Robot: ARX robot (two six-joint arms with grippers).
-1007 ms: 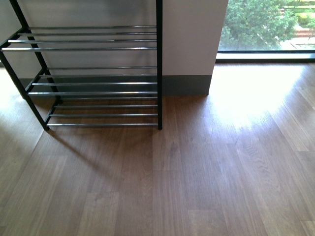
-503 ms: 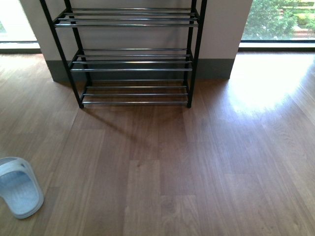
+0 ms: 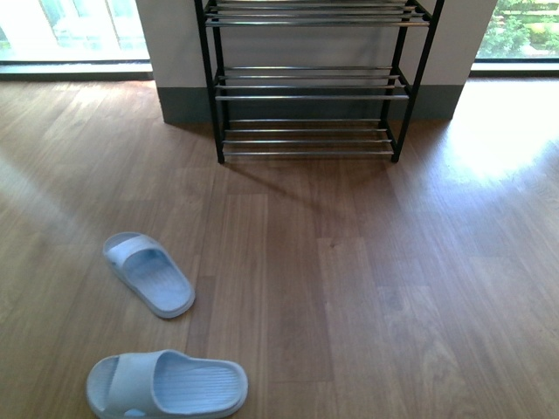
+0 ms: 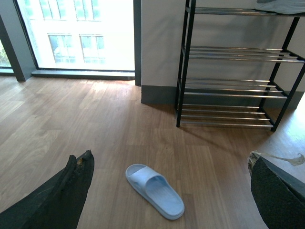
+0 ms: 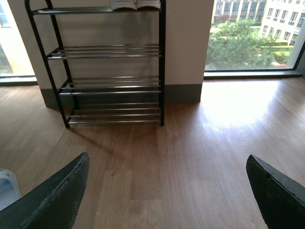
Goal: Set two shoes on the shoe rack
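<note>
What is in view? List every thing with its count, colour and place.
Light blue moulded slide sandals: two, pale blue, on the floor, nearer and left of the rack.
Black metal shoe rack with chrome rods: one, black and silver, against the white pillar.
White-soled shoes: two soles show, top tier, mostly cropped.
Wooden plank floor: one, brown.
Windows: two, bright, either side of the pillar.
Left fingers: two, black, spread, empty.
Right fingers: two, black, spread, empty.
</note>
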